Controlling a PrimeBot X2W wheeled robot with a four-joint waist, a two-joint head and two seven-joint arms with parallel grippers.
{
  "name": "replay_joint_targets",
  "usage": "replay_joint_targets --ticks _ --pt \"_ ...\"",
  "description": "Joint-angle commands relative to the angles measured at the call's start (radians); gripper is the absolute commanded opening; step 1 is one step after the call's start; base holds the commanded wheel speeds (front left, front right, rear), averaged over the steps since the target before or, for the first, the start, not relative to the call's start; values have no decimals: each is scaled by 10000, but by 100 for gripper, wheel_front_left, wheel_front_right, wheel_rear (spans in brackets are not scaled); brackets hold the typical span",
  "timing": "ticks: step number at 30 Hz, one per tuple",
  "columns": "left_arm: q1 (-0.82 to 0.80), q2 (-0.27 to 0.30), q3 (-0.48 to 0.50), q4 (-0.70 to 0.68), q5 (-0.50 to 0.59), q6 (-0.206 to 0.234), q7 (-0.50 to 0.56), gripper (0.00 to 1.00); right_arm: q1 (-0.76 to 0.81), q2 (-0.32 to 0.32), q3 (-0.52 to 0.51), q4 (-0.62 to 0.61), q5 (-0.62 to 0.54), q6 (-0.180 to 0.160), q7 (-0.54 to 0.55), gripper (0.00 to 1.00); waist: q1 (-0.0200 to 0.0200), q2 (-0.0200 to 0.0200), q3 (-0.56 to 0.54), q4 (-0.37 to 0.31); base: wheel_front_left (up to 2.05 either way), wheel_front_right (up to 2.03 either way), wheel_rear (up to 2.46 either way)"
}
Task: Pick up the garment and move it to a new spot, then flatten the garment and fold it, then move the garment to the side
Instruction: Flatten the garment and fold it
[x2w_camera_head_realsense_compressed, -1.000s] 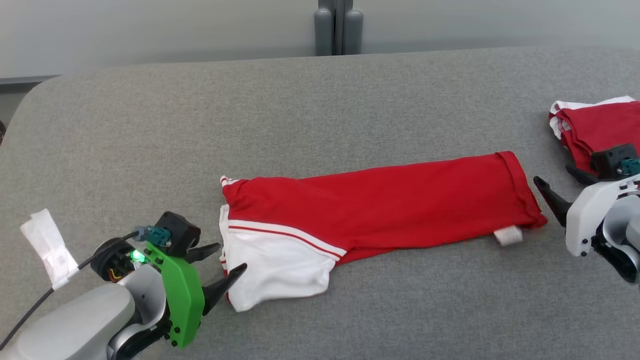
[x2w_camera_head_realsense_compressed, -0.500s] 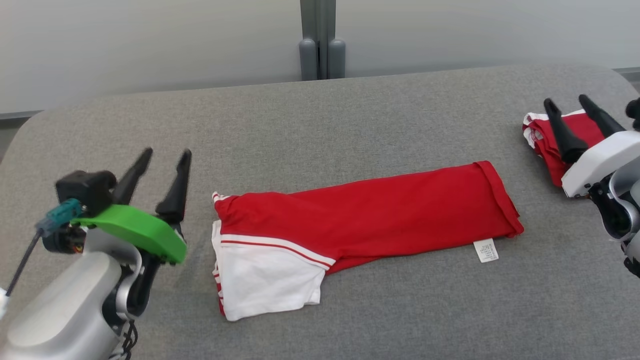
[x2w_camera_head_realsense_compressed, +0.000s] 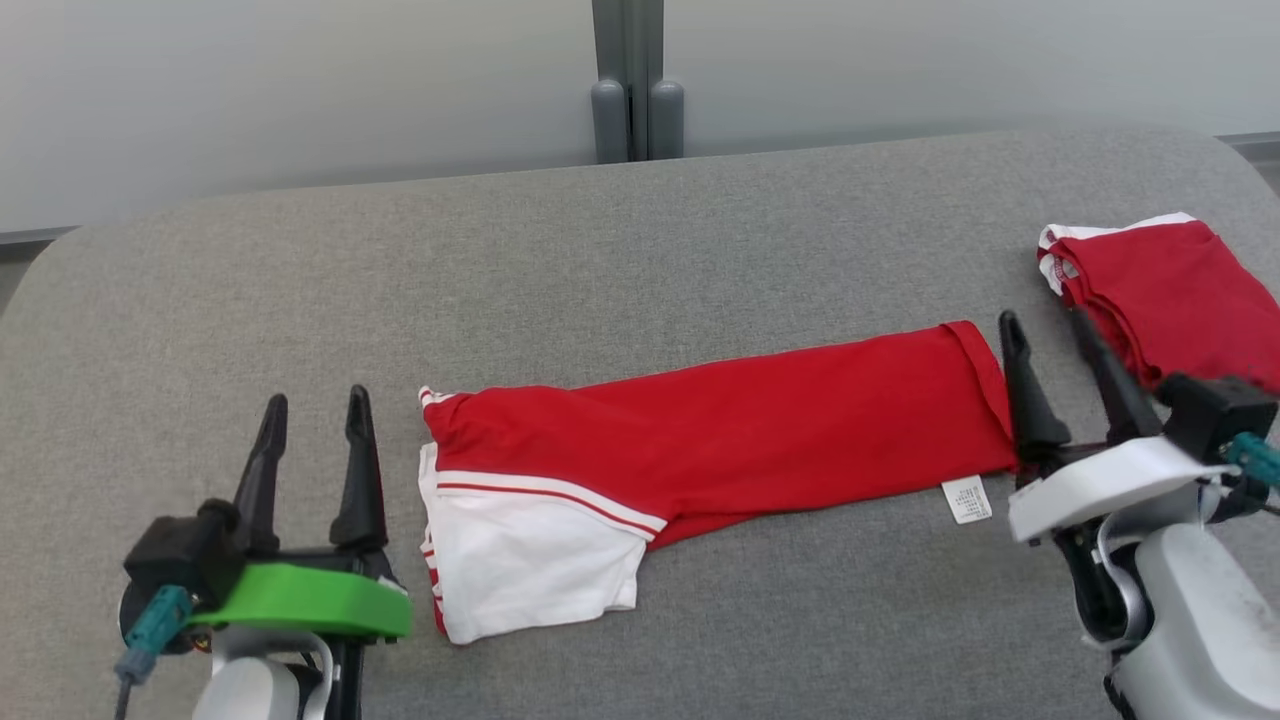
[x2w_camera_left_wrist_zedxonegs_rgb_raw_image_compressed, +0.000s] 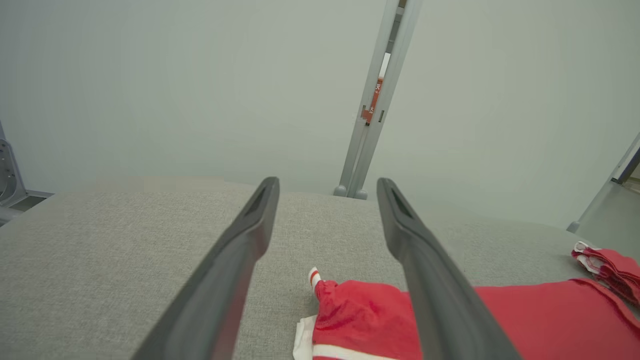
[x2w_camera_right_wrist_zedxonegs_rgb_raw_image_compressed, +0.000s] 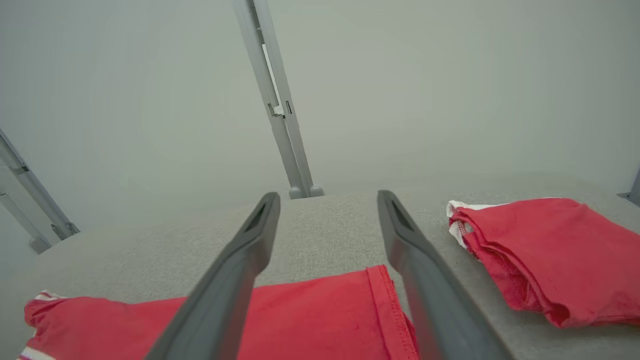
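— Two grippers and one long red garment (x2w_camera_head_realsense_compressed: 720, 440) between them; what sits furthest left?

— The left gripper (x2w_camera_head_realsense_compressed: 316, 396), high over the grey bench (x2w_camera_head_realsense_compressed: 700, 250), with a green cover (x2w_camera_head_realsense_compressed: 300, 600) at its base; its jaws stand wide apart and hold nothing; it is just beside the red garment's left end, not touching it.

— And how does the cloth lie?

— Flat across the middle of the bench, folded into a long strip that runs left to right and slants slightly away from the robot toward the right; a white sleeve (x2w_camera_head_realsense_compressed: 530, 560) edged with red stripes spreads out at the left end, on the side nearer the robot; a small white label (x2w_camera_head_realsense_compressed: 968, 498) pokes out from the near edge close to the right end.

— What is at that right end?

— The right gripper (x2w_camera_head_realsense_compressed: 1043, 318); its jaws are spread wide too, and empty; one dark finger (x2w_camera_head_realsense_compressed: 1022, 400) stands against the hem (x2w_camera_right_wrist_zedxonegs_rgb_raw_image_compressed: 382, 305) in the head view; in the right wrist view that hem lies below the gap between the two fingers; whether anything touches the cloth I cannot tell.

— Anything beyond it?

— A second, folded garment (x2w_camera_head_realsense_compressed: 1170, 290), red with white trim, rests near the bench's right edge, apart from the long one; behind the bench a grey post (x2w_camera_head_realsense_compressed: 635, 100) rises against a pale wall (x2w_camera_head_realsense_compressed: 300, 90).
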Motion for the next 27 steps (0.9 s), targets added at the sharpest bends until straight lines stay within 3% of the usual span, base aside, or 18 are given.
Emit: replay_joint_targets --ticks 1,4,11,19,27 --pt "325 -214 185 146 345 -216 -21 100 271 83 -57 -111 -287 -1 -19 100 1 0 -28 -2 0 0 0" --pt "604 -649 593 391 996 -680 -23 100 602 436 -234 -264 -654 -1 -20 100 1 0 -52 18 0 0 0" --pt "402 -1101 906 751 1698 -1184 -24 100 749 726 -498 -144 -1071 -1 -20 100 1 0 351 258 0 0 0" --pt "-125 -1189 610 1118 2010 -1341 -24 100 139 782 -936 1395 -1432 -1 -20 100 1 0 1042 800 0 0 0" --pt "-418 -1205 132 1363 1941 -1356 -24 100 -699 684 -2184 3092 -1884 -1 -21 100 1 0 1484 1355 0 0 0"
